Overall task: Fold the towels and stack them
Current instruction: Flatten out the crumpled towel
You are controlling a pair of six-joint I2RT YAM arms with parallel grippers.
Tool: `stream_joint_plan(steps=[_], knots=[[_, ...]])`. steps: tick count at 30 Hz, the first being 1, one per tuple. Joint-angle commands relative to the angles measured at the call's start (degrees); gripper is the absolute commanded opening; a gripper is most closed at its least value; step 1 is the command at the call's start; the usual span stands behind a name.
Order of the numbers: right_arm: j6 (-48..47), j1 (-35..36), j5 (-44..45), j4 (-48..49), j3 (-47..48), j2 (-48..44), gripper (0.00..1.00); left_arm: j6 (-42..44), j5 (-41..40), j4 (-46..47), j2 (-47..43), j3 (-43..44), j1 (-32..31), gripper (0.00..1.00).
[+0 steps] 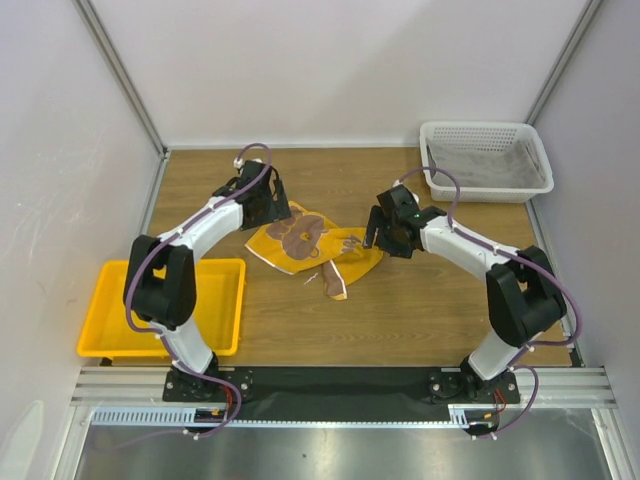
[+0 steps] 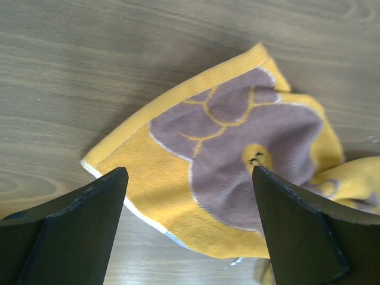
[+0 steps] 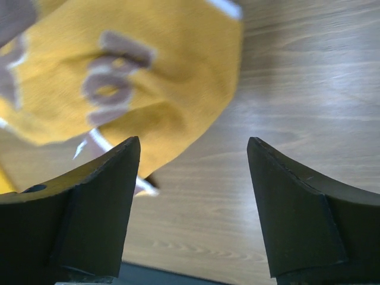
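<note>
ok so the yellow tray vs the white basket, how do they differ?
The tray is solid yellow plastic; the basket is white mesh. The tray is shallow, the basket has taller walls. The tray sits at the near left, the basket in the far right corner. Both are rectangular, open-topped and rest on the table.

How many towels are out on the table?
1: the bear towel, crumpled on the table. Others may lie hidden in the basket or tray.
</note>
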Motion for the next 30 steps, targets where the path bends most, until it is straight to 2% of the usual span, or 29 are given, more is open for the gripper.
stream_joint_plan(steps=[1, 5, 13, 20, 23, 24, 27, 28, 30], knots=[[0.46, -1.3, 6.75, 1.81, 2.15, 1.71, 0.76, 5.46, 0.95, 2.45, 0.8, -0.83, 0.57, 0.91], [-0.86, -3.76, 3.86, 3.75, 4.35, 5.31, 0.7, 6.35, 0.6, 1.32, 2.82, 0.75, 0.83, 0.86], [-2.71, -3.94, 1.84, 4.36, 9.72, 13.84, 0.69, 4.68, -0.55, 0.35, 6.25, -1.44, 1.45, 0.76], [-2.71, -4.64, -0.54, 5.15, 11.3, 17.53, 0.58, 4.07, 0.86, 0.97, 8.62, -2.06, 1.62, 0.66], [-2.97, -4.82, -1.15, 6.12, 11.65, 17.45, 0.37, 2.93, 0.51, 0.18, 9.94, -1.62, 1.97, 0.57], [-3.23, -5.08, -1.33, 6.3, 11.74, 17.45, 0.25, 2.57, 0.68, -0.09, 10.73, -1.53, 2.06, 0.55], [-4.11, -6.04, -1.24, 5.42, 13.49, 17.71, 0.0, 0.82, 0.6, -0.53, 11.7, -1.62, 2.59, 0.46], [-4.55, -6.48, -0.98, 4.11, 14.37, 17.71, 0.0, 0.38, 0.16, -0.53, 11.79, -2.14, 2.77, 0.42], [-6.21, -8.06, -0.1, 3.57, 14.47, 17.27, 0.0, -0.94, -0.72, -0.35, 11.61, -2.76, 2.94, 0.4]])
